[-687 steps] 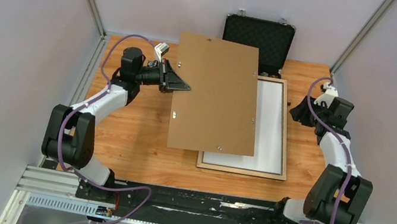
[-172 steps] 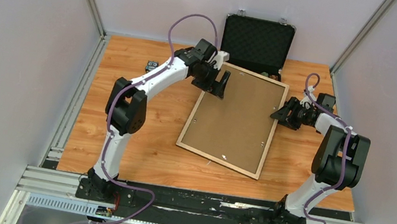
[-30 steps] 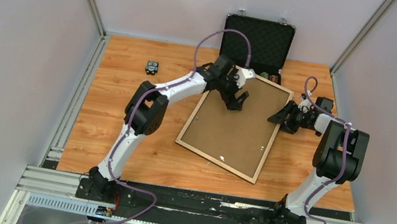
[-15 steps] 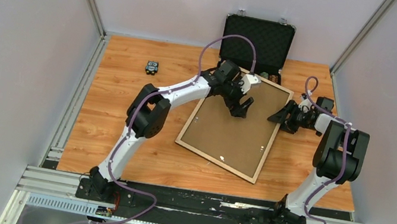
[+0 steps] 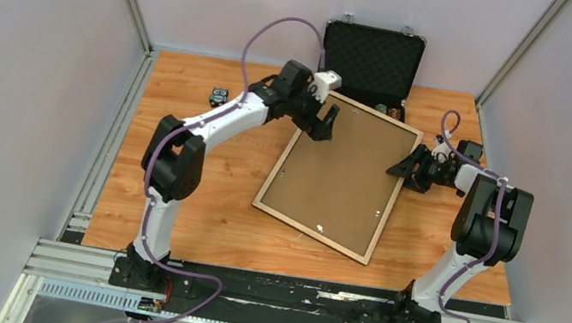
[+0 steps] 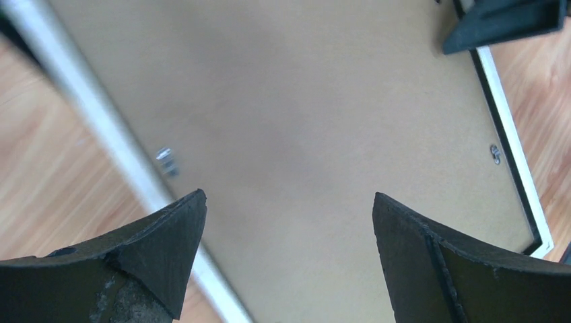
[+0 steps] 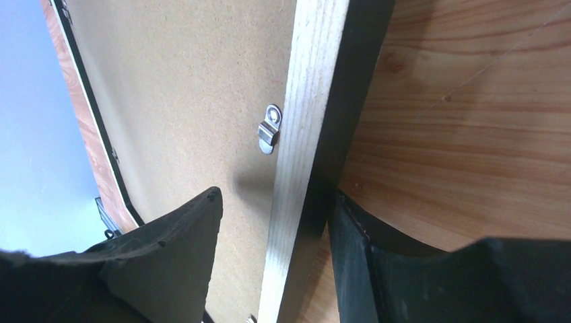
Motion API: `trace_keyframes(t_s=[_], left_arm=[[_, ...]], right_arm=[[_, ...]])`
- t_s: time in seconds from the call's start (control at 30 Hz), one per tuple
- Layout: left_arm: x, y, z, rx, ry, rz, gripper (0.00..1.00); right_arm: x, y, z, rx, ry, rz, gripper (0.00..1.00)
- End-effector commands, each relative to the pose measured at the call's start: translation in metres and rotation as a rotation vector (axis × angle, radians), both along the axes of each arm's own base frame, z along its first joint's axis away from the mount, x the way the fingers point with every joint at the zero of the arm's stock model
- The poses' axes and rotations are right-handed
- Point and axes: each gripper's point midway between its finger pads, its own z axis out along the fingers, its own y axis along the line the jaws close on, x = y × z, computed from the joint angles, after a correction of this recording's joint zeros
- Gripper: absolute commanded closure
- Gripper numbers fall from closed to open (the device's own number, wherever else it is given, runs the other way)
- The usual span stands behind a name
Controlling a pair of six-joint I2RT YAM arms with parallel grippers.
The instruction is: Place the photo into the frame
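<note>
Two arms and seven items were what we logged on the wooden table. Item one: the frame, with light wood rails, lay flat and back-up right of the table's centre, skewed so that its far end leaned toward the right. Item two: a brown hardboard backing panel sat inside those rails and filled the opening, and we noted small metal turn-tabs along the rail's inner edge. Item three: the photo, which we could not see in any view, since the panel covered whatever lay beneath. Item four: the left gripper, jaws spread wide and holding nothing, hung above the frame's far left corner. From its wrist camera we saw rail and panel below its fingertips. Item five: the right gripper sat low at the frame's right rail near the far corner, part-open and astride that rail. One finger was at the rail's black outer face and the other was over the panel with a gap to the wood, so we recorded no clamp. Item six: a black foam-lined case stood open at the table's far edge, just beyond the frame. Item seven: a small black object on the table beside the left arm, well apart from the frame, was too small to identify.
</note>
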Motion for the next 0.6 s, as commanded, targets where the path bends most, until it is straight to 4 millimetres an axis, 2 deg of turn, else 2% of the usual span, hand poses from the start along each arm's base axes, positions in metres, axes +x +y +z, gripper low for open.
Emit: trace_keyframes(t_s=[0.0, 0.13, 0.23, 0.43, 0.57], left_arm=[[0.023, 0.058, 0.037, -0.058, 0.002, 0.201, 0.0], [0.017, 0.09, 0.022, -0.021, 0.039, 0.24, 0.0], [0.007, 0.103, 0.005, 0.013, 0.065, 0.23, 0.0], [-0.008, 0.106, -0.025, 0.035, 0.136, 0.196, 0.01], [-0.011, 0.106, -0.043, 0.048, 0.17, 0.188, 0.06]], right_arm=[[0.014, -0.006, 0.027, -0.026, -0.096, 0.004, 0.43], [0.014, -0.012, 0.027, -0.059, -0.09, -0.017, 0.44], [0.014, -0.015, 0.029, -0.072, -0.095, -0.022, 0.46], [0.015, -0.014, 0.03, -0.061, -0.092, -0.021, 0.55], [0.015, -0.013, 0.031, -0.048, -0.094, -0.017, 0.64]])
